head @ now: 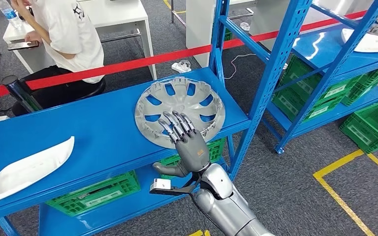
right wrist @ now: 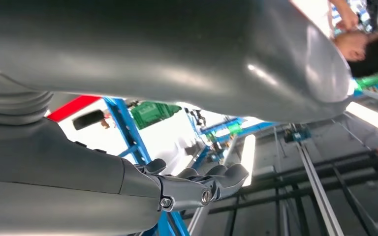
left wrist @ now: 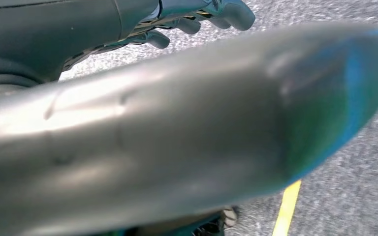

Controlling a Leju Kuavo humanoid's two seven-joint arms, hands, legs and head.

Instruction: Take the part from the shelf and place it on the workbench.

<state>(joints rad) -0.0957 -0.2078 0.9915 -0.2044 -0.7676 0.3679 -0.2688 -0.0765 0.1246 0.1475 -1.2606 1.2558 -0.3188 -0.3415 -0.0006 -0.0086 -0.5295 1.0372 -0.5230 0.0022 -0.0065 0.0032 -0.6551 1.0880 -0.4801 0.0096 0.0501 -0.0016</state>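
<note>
Nearby, wheel cover (head: pixel 180 113) lies on blue shelf (head: pixel 103 132)

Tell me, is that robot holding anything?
Nothing gripped yet: the right hand hovers with its fingers above the near rim of the hubcap, thumb apart.

My right hand (head: pixel 189 142) is dark grey with silver-striped fingers. The round silver plastic hubcap (head: pixel 179 113) shows blue through its slots. The blue metal shelf (head: pixel 103 132) carries a white curved panel (head: pixel 27 169); green slatted crates (head: pixel 98 194) sit below.
</note>
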